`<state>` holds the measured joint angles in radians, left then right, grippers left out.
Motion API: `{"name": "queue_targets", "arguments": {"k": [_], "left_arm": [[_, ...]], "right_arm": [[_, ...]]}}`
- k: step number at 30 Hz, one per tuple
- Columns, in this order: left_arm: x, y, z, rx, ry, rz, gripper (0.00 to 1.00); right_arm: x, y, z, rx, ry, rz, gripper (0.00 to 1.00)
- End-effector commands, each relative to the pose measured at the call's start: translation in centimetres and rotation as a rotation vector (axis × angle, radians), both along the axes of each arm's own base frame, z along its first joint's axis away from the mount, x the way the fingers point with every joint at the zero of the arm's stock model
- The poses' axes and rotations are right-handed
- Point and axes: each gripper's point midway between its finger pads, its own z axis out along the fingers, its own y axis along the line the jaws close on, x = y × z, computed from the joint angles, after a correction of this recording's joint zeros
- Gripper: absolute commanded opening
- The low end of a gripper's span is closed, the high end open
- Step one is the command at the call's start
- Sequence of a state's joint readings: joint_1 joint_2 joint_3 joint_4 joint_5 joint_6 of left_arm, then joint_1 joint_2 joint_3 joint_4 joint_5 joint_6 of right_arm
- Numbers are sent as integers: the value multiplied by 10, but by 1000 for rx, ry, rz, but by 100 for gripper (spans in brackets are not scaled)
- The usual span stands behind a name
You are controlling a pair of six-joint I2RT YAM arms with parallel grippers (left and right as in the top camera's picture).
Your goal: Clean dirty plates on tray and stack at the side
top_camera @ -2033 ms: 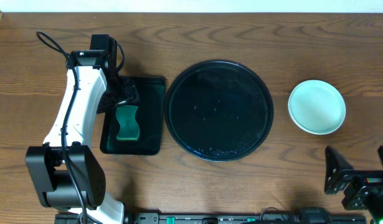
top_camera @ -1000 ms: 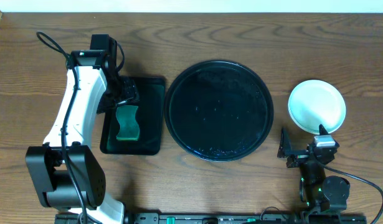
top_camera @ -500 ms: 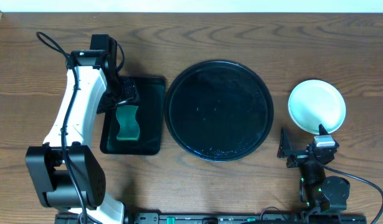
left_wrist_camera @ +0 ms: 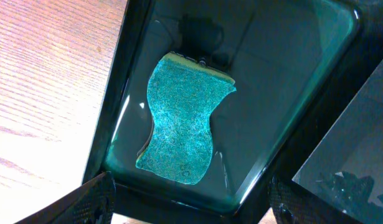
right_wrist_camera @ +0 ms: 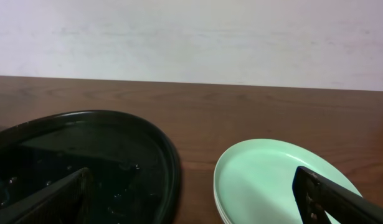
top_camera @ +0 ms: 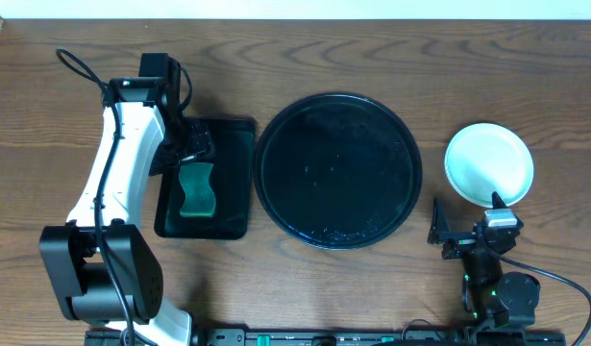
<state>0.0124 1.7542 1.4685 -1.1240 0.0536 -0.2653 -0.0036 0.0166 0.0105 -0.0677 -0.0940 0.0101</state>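
Evidently plates point(top_camera: 488, 165) sit stacked on the side point(top_camera: 564, 86), tray point(top_camera: 338, 171) bare — job looks done; L gripper point(left_wrist_camera: 191, 198) hangs spread over sponge point(left_wrist_camera: 185, 121), R gripper point(right_wrist_camera: 191, 198) spread too, nr the plates.

The table point(top_camera: 372, 58) is brown with darker wood grain, the round tray point(top_camera: 338, 171) glossy black, the plates point(right_wrist_camera: 272, 180) pale mint-green, the sponge point(left_wrist_camera: 182, 124) speckled green with a yellowish edge, the small tray point(top_camera: 233, 183) black, and the left arm point(top_camera: 117, 163) white with black joints
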Motion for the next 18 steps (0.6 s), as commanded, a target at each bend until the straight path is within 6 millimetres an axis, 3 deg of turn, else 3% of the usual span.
{"name": "queue_targets", "arguments": {"k": [1,8,10,13,16,18], "left_arm": [[2,1,1,0,-1,13,79],[10,13,8,68,-54,-11,79],[27,6,30,42,-191,-35,79],[46,-20,79,-31,-485,-203,79],[31,-32,112,0,-694,-338,79],[12,-32,121,29,-795,-370,79]], "right_arm": [[0,-1,0,-11,-8,-3,99],[0,-1,0,-11,-8,-3,99],[0,-1,0,-11,-8,-3,99],[0,-1,0,-11,-8,-3,99],[0,-1,0,-11,-8,-3,99],[0,-1,0,-11,-8,-3,99]]}}
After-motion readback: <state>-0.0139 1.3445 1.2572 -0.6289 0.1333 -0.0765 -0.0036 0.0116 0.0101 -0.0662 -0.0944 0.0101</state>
